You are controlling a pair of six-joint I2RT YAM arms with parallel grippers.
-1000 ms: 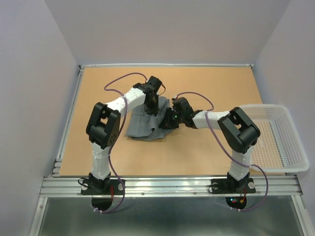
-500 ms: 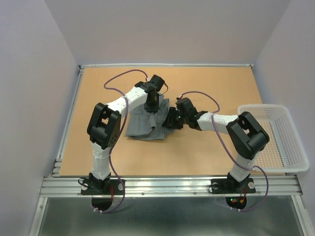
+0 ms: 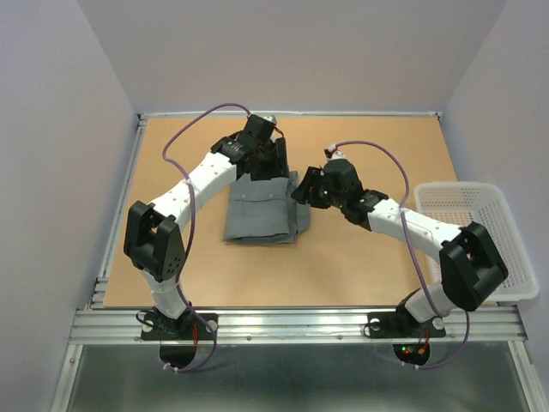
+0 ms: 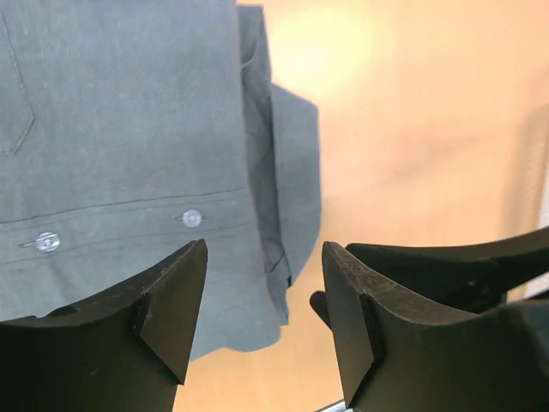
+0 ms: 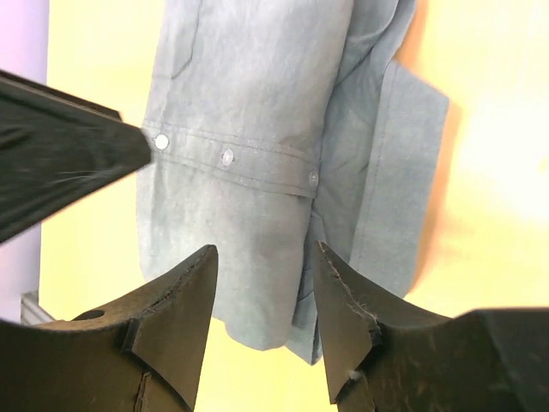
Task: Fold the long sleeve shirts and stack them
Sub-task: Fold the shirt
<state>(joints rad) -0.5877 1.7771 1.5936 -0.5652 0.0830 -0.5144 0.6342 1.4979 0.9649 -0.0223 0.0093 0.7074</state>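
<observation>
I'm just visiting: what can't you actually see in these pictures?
Far edge of the shirt: top view, under the left gripper.
Near corner of the basket: top view, behind the right arm.
Rest of the shirt: left wrist view, cut by the top and left edges.
Lower layers: every view, under the fold.

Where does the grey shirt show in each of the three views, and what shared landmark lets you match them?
Top view: the shirt lies folded near the middle of the table.
Left wrist view: the shirt fills the upper left.
Right wrist view: the shirt runs down the middle.
Shared landmark: the tan table beneath it; the pale buttons show in both wrist views.
</observation>
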